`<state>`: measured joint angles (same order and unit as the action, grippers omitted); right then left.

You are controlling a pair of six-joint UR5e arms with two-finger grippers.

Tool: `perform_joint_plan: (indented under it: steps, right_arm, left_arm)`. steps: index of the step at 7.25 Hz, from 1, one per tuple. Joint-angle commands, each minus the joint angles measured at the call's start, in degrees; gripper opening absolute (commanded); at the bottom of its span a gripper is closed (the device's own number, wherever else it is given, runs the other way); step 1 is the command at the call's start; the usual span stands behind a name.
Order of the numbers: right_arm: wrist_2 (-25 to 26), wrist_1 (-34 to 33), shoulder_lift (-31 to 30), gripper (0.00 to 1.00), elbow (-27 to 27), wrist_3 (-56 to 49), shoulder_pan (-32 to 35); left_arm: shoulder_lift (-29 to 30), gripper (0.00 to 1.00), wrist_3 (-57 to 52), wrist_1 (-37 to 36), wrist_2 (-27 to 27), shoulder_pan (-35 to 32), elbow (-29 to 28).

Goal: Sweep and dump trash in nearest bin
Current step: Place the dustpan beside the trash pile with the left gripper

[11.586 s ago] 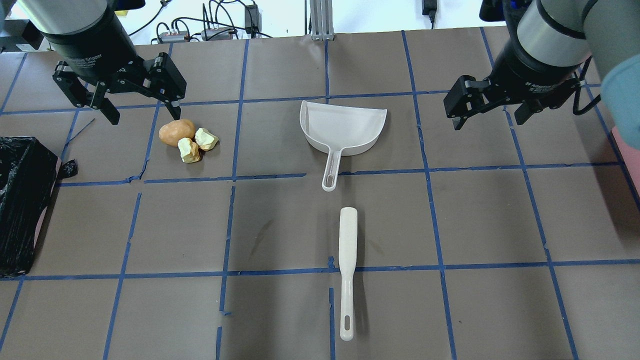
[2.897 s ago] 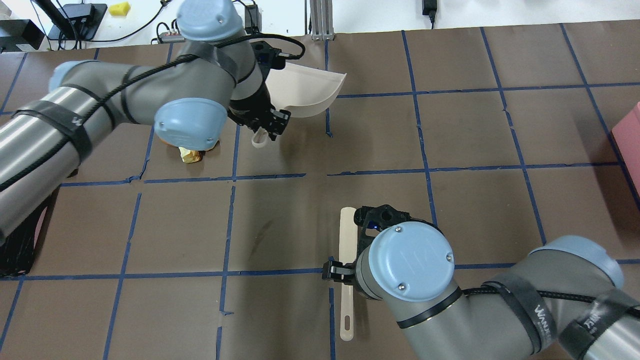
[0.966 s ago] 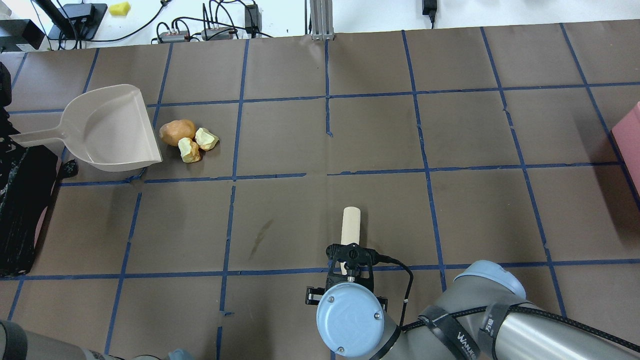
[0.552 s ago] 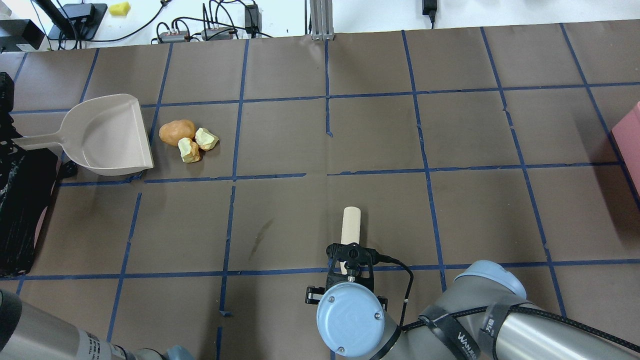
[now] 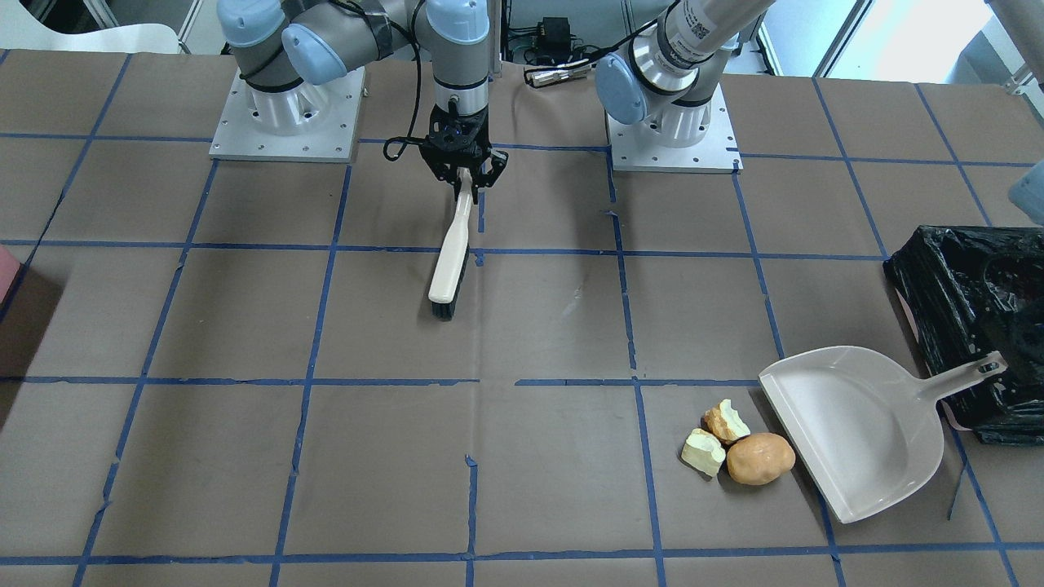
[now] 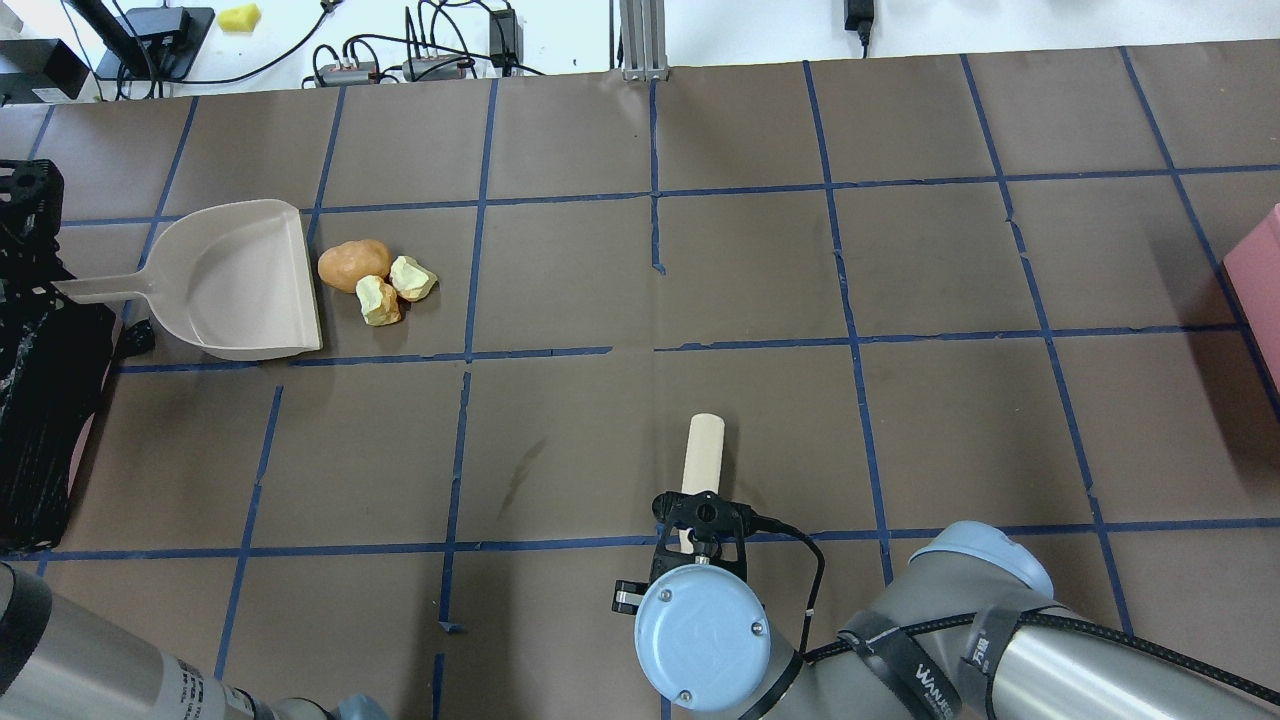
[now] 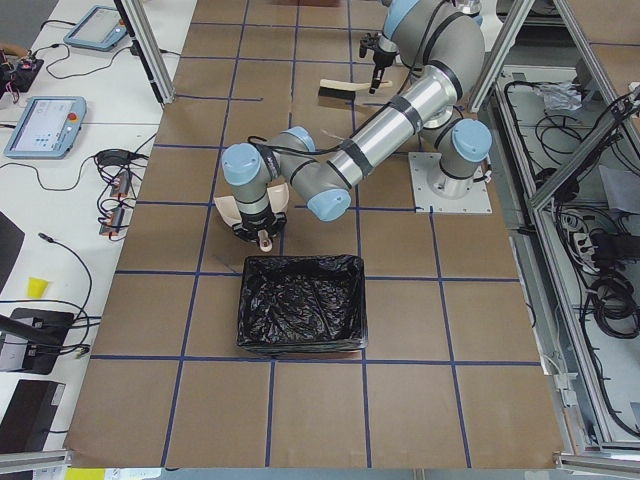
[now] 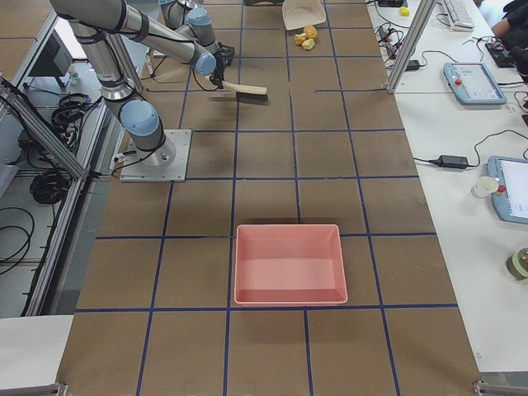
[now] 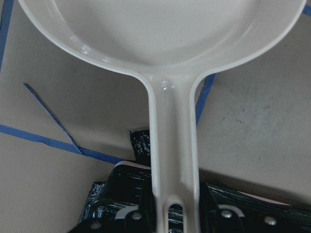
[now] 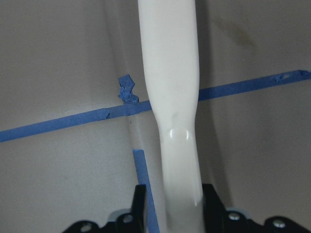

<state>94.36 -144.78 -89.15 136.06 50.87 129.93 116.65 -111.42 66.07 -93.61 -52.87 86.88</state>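
Note:
The trash, a tan potato-like lump (image 6: 354,264) and two pale yellow chunks (image 6: 379,300) (image 6: 412,278), lies in a cluster on the table. It also shows in the front view (image 5: 759,458). My left gripper (image 9: 176,214) is shut on the handle of the beige dustpan (image 6: 240,285). The pan's open lip sits just left of the lump, and its handle reaches over the black-bagged bin (image 6: 45,420). My right gripper (image 5: 463,175) is closing on the handle of the white brush (image 5: 451,253). The brush is near the table's middle, bristles down, far from the trash.
A pink tray (image 8: 289,264) stands at the table's right end, far from the trash. The bin (image 5: 971,310) stands right behind the dustpan (image 5: 856,424). Blue tape lines grid the brown table. The arm bases (image 5: 285,114) are bolted at the robot's edge.
The left arm has swung the dustpan from the table's middle to the left side and lowered it beside the trash. The right gripper came down around the brush handle and now stays almost still.

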Motion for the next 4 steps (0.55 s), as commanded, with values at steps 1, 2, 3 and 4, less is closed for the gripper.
perform_joint_plan:
  steps: [1,2,3,4]
  right_arm:
    - [-0.8,0.0,-0.1,0.08,-0.5,0.2,-0.5]
    - [-0.8,0.1,-0.1,0.07,-1.9,0.2,-0.4]
    - [-0.4,2.5,-0.1,0.07,-3.9,-0.7,-0.5]
    - [-0.1,5.7,0.2,0.07,-7.4,-2.2,-0.3]
  left_arm:
    - [0.3,0.00,-2.0,-3.7,0.2,-0.3,1.8]
    - [1.5,0.00,-2.4,-3.5,0.3,-1.3,1.8]
    - [2.2,0.00,-2.5,-4.1,0.3,-2.3,1.5]
    - [2.2,0.00,-3.7,-4.1,0.3,-2.3,1.4]
